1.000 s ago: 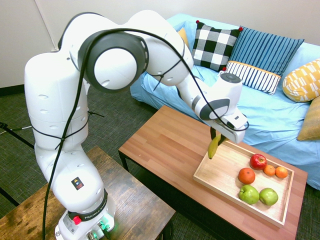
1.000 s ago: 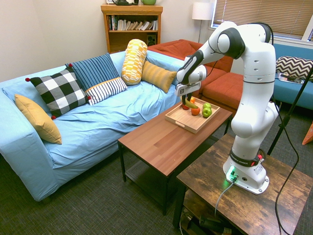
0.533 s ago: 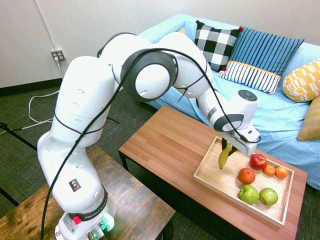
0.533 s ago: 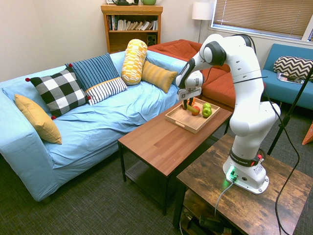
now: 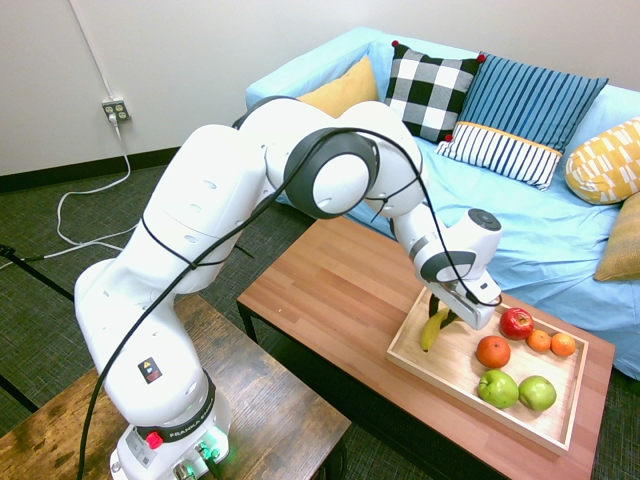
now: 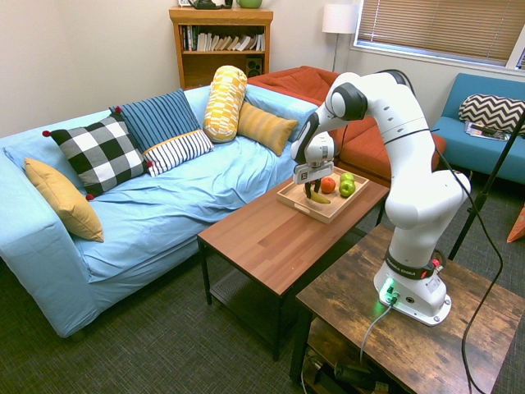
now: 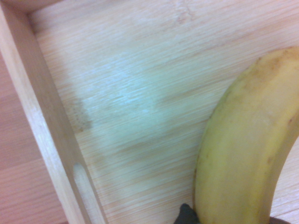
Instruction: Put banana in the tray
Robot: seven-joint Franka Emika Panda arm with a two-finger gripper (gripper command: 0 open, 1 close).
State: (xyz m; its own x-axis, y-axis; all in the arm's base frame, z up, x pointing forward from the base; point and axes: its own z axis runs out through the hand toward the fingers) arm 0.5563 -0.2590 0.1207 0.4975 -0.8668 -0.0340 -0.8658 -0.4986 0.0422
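The yellow banana lies nearly level in my gripper, which is shut on one end. Its other tip is at the floor of the light wooden tray, near the tray's left end. From the other side, the banana shows low inside the tray under the gripper. Up close in the wrist view, the banana fills one side, right above the tray's floor and beside its raised wall.
The tray rests on the right end of a reddish-brown table. In its other half lie a red apple, an orange, two small oranges and two green apples. A blue sofa with pillows stands behind.
The arm has carried the banana from above the tray's left rim in over the tray and lowered it to the floor. The fruit in the tray has not moved.
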